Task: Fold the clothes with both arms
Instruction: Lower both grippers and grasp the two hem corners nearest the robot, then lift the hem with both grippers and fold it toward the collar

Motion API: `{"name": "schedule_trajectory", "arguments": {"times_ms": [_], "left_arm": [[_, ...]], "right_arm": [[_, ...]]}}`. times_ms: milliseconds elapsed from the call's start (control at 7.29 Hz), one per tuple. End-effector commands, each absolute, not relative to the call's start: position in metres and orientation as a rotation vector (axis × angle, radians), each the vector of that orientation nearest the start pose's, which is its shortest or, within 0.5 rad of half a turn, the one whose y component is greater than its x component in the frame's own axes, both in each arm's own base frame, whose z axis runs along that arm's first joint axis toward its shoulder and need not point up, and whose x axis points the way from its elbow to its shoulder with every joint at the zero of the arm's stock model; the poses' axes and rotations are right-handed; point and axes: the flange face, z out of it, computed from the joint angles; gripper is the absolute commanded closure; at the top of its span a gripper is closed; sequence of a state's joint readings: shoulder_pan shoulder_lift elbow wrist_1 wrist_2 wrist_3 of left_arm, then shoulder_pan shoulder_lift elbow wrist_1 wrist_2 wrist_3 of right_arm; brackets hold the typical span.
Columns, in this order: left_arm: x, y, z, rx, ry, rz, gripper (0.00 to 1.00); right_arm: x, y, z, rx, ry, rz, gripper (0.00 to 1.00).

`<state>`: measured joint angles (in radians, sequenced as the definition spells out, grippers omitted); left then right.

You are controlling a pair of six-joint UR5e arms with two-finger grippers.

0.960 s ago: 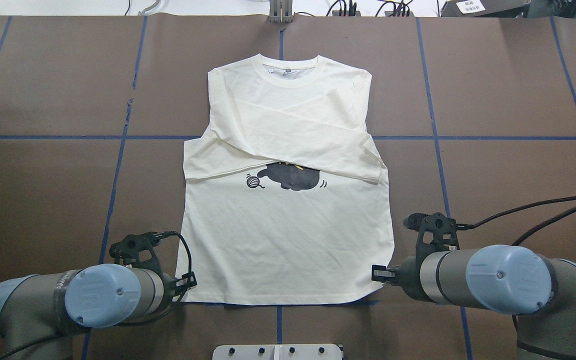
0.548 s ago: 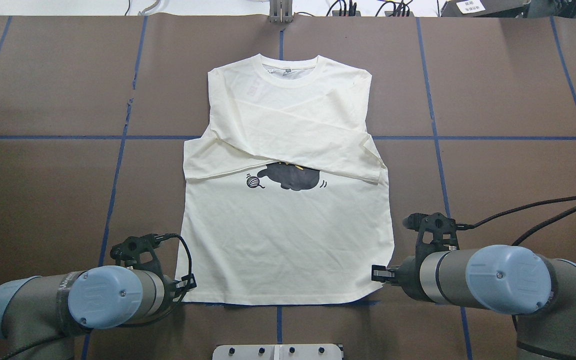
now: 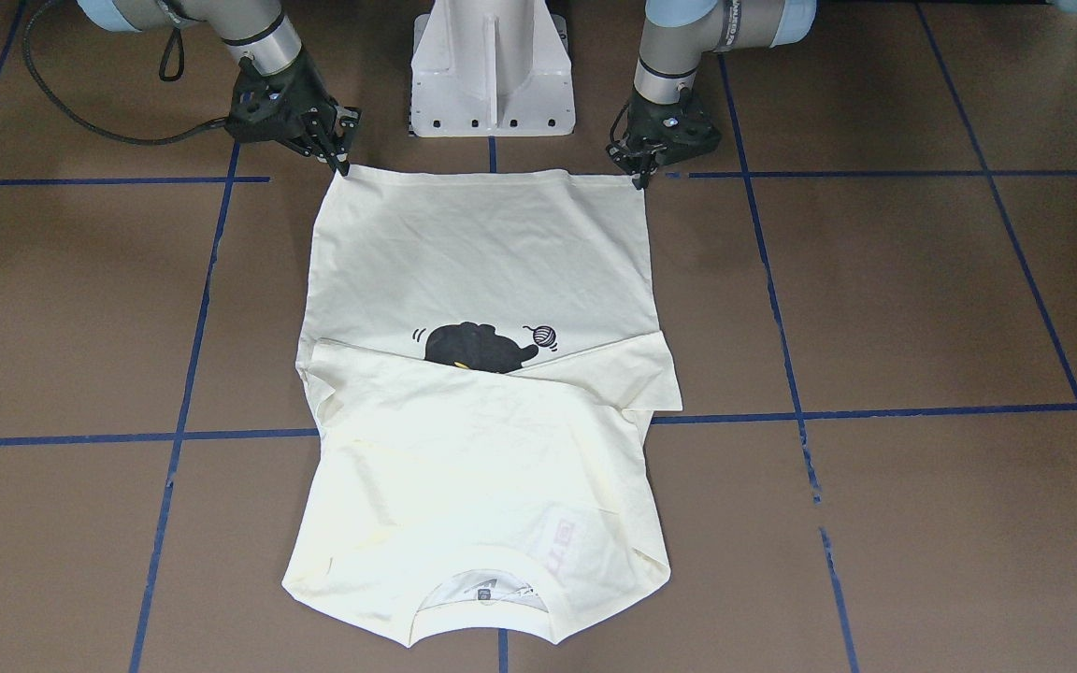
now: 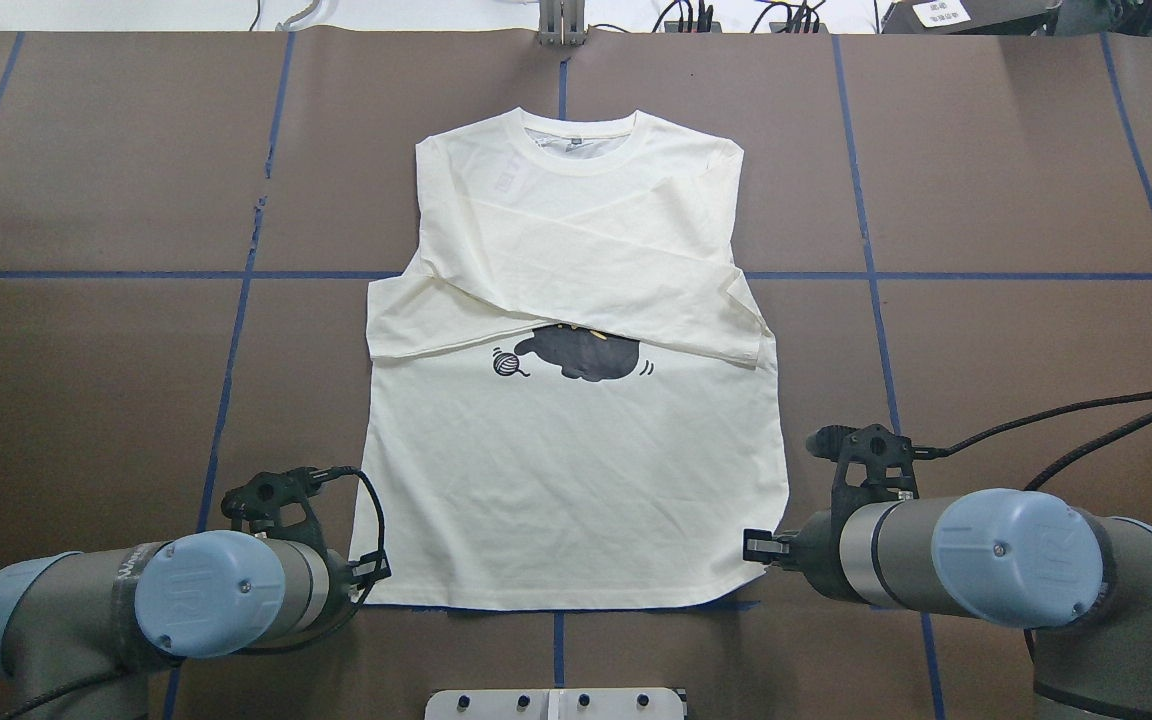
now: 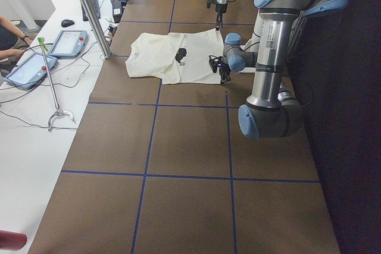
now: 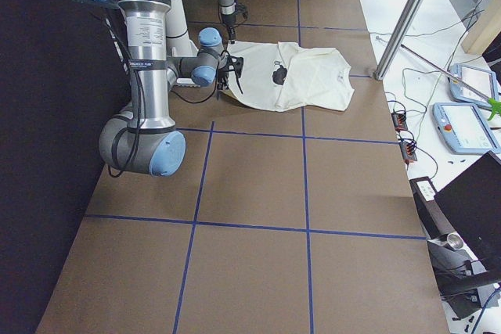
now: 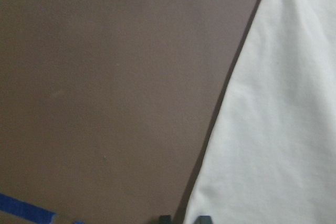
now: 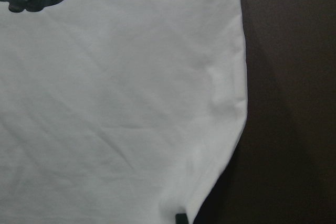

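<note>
Beyond the T-shirt, tablets appear only side-on.

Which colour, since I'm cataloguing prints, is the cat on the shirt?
Black; the cat shows best overhead.

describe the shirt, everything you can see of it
The shirt is cream, soft, lightly creased cloth lying on the brown table with its right hem corner lifted, collar away from the robot, hem toward it. Both sleeves are folded across the chest, hiding the top of a black cat print beside a small yarn ball. The left gripper and right gripper sit at the hem's two corners; whether the left one grips it is unclear.
</note>
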<state>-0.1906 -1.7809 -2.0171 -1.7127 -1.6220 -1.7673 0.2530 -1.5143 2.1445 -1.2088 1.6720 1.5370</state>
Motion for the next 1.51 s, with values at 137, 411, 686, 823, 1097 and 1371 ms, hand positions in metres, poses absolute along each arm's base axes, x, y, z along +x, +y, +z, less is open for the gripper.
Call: {"name": "schedule_trajectory", "arguments": {"times_ms": [137,411,686,823,1097,1371], "left_arm": [[0.488,-0.23,0.316,-0.041,0.845,-0.327,1.0],[0.432,-0.222,0.298,-0.019,0.9,-0.29,1.0],[0.416,-0.218,0.3,0.001,0.9,-0.246,1.0],[0.389,-0.206,0.28,-0.005,0.948,-0.228,1.0],[0.355,-0.149,0.231,-0.109,0.992,-0.095,1.0],[0.352,-0.141,0.222,-0.125,1.012,-0.068,1.0]], "right_arm": [[-0.43,-0.24,0.328,0.044,-0.993,0.149,1.0],[-0.408,-0.242,0.329,0.007,-1.002,0.137,1.0],[-0.375,-0.227,0.334,-0.041,-0.996,0.101,1.0],[-0.361,-0.216,0.321,-0.098,-1.025,0.061,1.0],[-0.341,-0.195,0.3,-0.252,-1.077,-0.036,1.0],[-0.332,-0.209,0.295,-0.242,-1.096,-0.011,1.0]]}}
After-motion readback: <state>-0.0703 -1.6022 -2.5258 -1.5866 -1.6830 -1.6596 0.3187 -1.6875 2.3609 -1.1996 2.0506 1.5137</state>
